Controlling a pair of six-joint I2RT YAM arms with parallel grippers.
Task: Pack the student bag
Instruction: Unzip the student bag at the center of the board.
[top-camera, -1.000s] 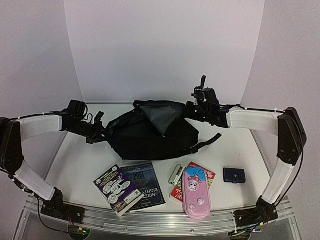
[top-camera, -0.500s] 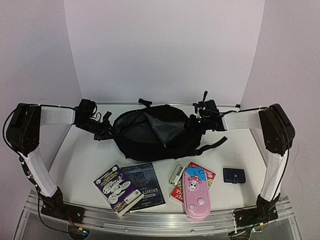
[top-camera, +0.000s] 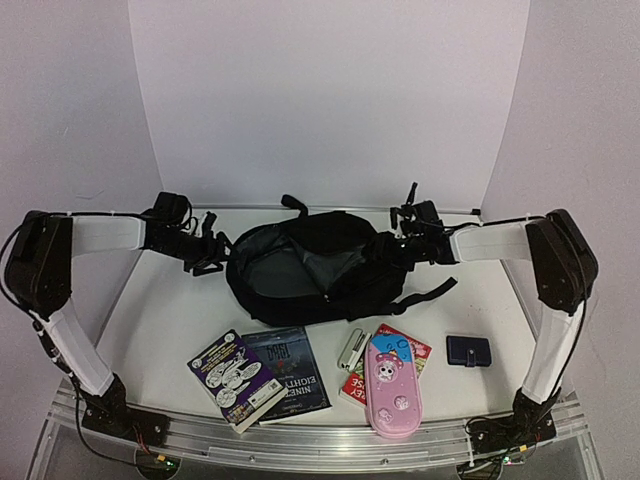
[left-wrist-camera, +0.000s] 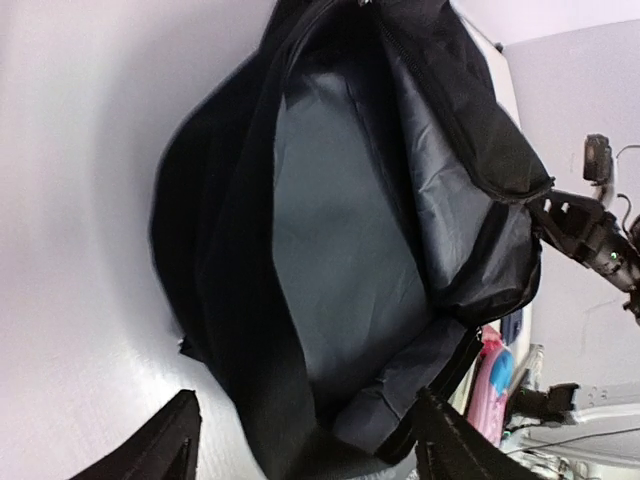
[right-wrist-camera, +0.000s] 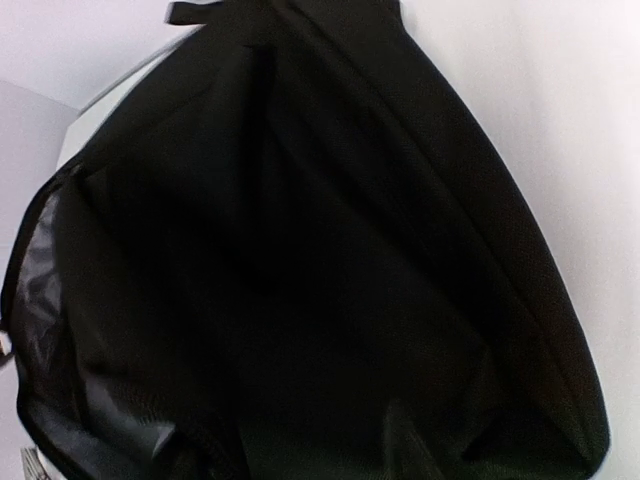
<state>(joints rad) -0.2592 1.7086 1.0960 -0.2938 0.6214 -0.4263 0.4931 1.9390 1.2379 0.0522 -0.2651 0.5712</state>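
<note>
The bag (top-camera: 310, 265) lies on the worktop (top-camera: 160, 320) between the two arms, mouth gaping. One end sits inside the left pincer (left-wrist-camera: 303, 420), whose fingers are spread wide with the fabric between them, clamping nothing. The right pincer (top-camera: 390, 245) is at the other end. Whether it grips cannot be told, since its fingers never show.

The main risk is the soft mouth slumping shut, because nothing on the left holds it. A pull from the right would likely drag the whole bag across the worktop instead of stretching it. A fold of grey lining (left-wrist-camera: 450, 190) sagging into the opening could also snag anything pushed in.

The left wrist view best shows the lining and the depth of the cavity. The right wrist view gives mostly black cloth. The top view shows the books (top-camera: 260, 378) and the pink case (top-camera: 390, 388) well behind both pincers, toward the bases.
</note>
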